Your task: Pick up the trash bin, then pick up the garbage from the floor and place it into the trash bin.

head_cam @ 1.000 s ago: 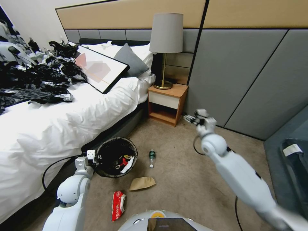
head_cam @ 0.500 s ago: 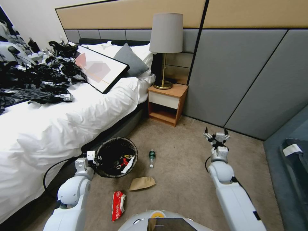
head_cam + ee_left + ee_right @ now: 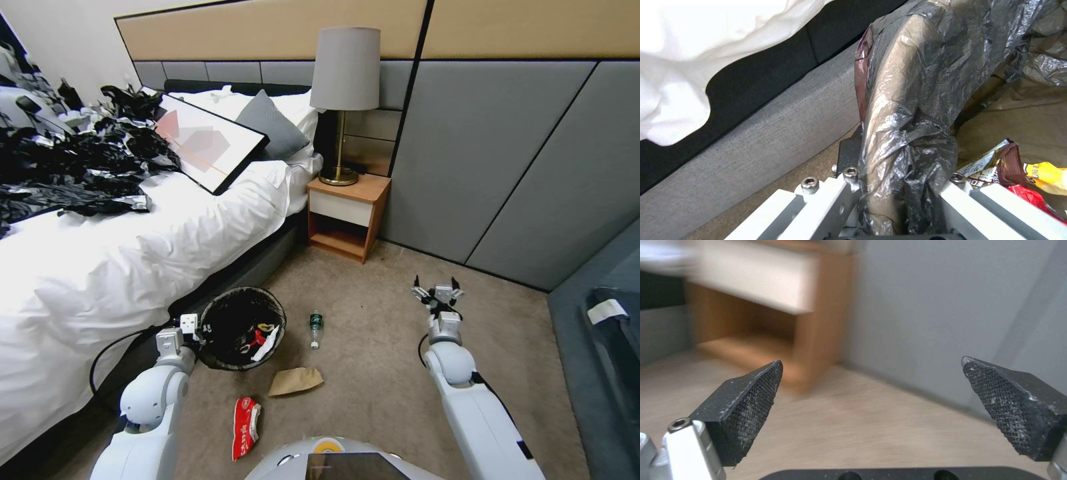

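Left claw [image 3: 200, 327] clamped, right claw [image 3: 437, 288] agape

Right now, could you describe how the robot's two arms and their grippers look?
Both arms have smooth, rounded, light grey-white shells with ball-like joints, and a black cable loops beside each. The left gripper has pale metal bars with small hex screws. The right gripper has a silver wrist block and two black wedge-shaped fingertips with finely cross-hatched pads.

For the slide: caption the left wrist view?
Left gripper clamped on the black-bag-lined rim of the trash bin, beside the grey bed base.
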Robot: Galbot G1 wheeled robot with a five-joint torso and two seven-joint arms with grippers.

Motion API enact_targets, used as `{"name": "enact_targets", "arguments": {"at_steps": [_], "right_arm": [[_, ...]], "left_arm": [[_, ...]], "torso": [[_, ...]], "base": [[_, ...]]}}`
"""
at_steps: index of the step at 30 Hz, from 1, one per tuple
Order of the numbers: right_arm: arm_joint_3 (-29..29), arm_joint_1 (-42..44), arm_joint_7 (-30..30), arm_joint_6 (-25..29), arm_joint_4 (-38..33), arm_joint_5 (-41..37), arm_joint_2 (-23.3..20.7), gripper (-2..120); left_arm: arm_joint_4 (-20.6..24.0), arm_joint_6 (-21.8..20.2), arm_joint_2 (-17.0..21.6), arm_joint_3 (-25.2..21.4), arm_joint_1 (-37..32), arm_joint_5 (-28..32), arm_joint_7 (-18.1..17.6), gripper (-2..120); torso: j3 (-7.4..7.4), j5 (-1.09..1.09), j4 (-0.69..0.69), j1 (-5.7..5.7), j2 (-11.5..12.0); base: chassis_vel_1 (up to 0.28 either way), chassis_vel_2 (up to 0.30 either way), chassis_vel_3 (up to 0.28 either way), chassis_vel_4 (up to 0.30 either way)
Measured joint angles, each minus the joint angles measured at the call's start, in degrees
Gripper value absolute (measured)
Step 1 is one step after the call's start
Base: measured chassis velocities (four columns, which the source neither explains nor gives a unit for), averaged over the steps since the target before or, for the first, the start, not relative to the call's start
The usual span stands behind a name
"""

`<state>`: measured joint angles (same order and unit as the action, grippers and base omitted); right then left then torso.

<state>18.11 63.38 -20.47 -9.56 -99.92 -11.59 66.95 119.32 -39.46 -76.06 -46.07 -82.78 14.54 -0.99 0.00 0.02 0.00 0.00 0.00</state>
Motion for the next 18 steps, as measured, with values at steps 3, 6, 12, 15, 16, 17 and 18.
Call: {"name": "enact_targets", "arguments": {"at_steps": [3, 6, 12, 15, 16, 17, 18], "right_arm": [[-7.34, -4.95, -0.70, -2.91, 3.02, -4.51, -0.43, 100], [-13.35, -9.95, -0.35, -5.63, 7.17, -8.24, 0.06, 100], [-23.11, -17.13, -0.02, -12.96, 11.86, -17.64, 0.12, 100], [-26.13, -19.23, -0.47, -14.74, 13.37, -20.94, 0.78, 100], [-27.45, -20.25, -0.67, -15.60, 14.16, -22.02, 1.28, 100], [-28.93, -21.45, -0.79, -16.24, 15.10, -22.60, 2.02, 100], [-28.93, -21.45, -0.79, -16.24, 15.10, -22.60, 2.02, 100]], "left_arm": [[-0.05, -0.07, -0.02, -0.09, -0.07, -0.17, 0.09, 0], [0.16, -0.31, -0.06, -0.27, -0.18, -0.22, 0.12, 0], [0.66, -1.51, 0.00, -0.82, -0.64, 1.13, 0.23, 0], [0.84, -2.01, 0.00, -0.83, -0.72, 1.46, 0.23, 0], [1.01, -2.23, -0.03, -0.83, -0.74, 1.52, 0.23, 0], [1.07, -2.40, -0.07, -0.81, -0.73, 1.52, 0.23, 0], [1.07, -2.40, -0.07, -0.81, -0.73, 1.52, 0.23, 0]], "torso": [[0.00, -0.02, 0.02, 0.00, 0.00], [0.01, -0.01, 0.00, 0.01, 0.00], [0.00, -0.01, 0.00, 0.00, 0.00], [0.00, 0.00, -0.02, 0.00, 0.00], [0.01, -0.02, -0.01, 0.00, 0.00], [0.00, -0.01, -0.01, 0.00, 0.00], [0.00, -0.01, -0.01, 0.00, 0.00]], "base": [[0.000, 0.000, 0.000, 0.000], [0.000, 0.000, 0.000, 0.000], [0.000, 0.000, 0.000, 0.000], [0.000, 0.000, 0.000, 0.000], [0.000, 0.000, 0.000, 0.000], [0.000, 0.000, 0.000, 0.000], [0.000, 0.000, 0.000, 0.000]]}}
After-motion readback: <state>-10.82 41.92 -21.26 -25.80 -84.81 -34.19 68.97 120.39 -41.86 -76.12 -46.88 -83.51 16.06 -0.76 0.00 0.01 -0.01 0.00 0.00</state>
